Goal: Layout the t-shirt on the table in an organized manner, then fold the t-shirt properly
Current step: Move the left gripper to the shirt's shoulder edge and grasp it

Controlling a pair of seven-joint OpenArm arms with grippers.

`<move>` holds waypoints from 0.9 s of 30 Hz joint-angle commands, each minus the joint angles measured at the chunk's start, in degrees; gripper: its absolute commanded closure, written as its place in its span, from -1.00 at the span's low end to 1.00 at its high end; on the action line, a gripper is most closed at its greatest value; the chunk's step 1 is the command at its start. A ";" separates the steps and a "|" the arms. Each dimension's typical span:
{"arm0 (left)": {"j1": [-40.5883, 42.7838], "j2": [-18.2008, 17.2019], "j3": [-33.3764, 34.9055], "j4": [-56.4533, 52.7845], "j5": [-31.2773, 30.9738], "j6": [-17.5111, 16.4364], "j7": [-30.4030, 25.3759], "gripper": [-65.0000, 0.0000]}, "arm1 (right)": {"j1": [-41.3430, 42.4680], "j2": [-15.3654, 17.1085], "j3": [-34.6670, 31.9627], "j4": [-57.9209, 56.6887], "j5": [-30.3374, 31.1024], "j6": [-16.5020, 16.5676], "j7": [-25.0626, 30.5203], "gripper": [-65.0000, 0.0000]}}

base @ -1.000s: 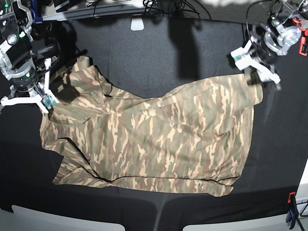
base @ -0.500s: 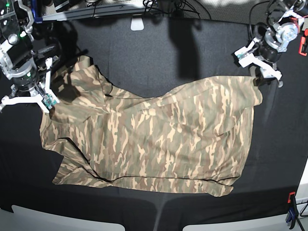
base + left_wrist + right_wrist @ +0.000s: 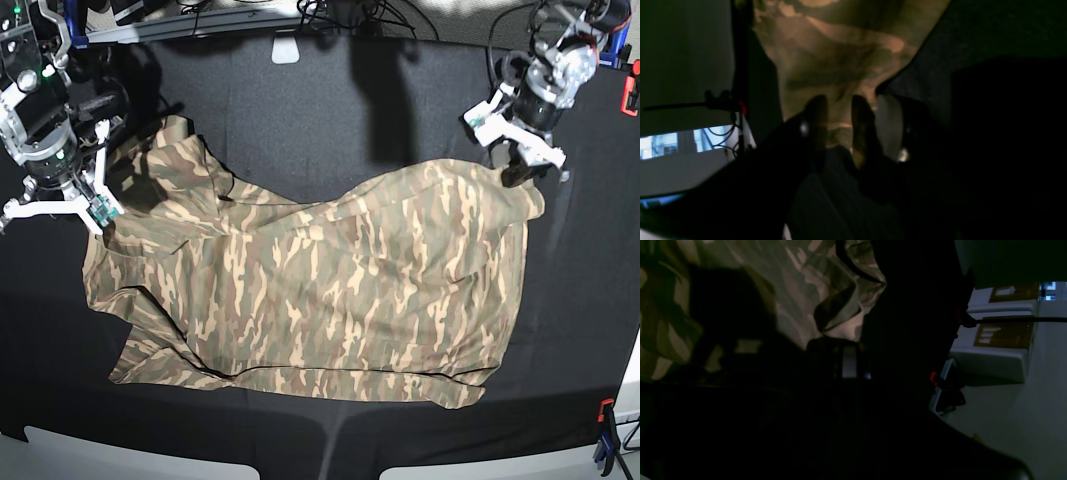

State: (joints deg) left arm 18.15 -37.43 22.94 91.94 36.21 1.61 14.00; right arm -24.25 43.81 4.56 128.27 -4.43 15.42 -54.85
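Spread across the middle of the black counter (image 3: pixel 330 110), the camouflage t-shirt (image 3: pixel 320 290) lies mostly open but rumpled, its edge toward 9 o'clock bunched and folded over. Over the past second the left end effector (image 3: pixel 517 150), at 2 o'clock in the base view, has swung in from just off the cloth to the shirt's upper corner, its fingers (image 3: pixel 816 116) narrowing; the wrist view shows them apart astride a ridge of fabric, not yet pinching it. The right end effector (image 3: pixel 62 200), at 9 o'clock, has not moved and stays fully closed at the shirt's edge; whether cloth is caught in it cannot be told. A fresh corner grasp looks imminent, so the layout stage remains unfinished and folding has not begun. No containers appear anywhere on the counter.
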 commanded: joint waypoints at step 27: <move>-1.57 -0.74 -0.17 -1.14 1.95 11.74 10.10 0.95 | 0.42 0.79 0.59 0.94 1.05 -0.33 0.98 1.00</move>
State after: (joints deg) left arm 17.12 -37.28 23.18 90.00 37.34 12.01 24.56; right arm -24.25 43.66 4.56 128.27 -2.74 15.42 -54.83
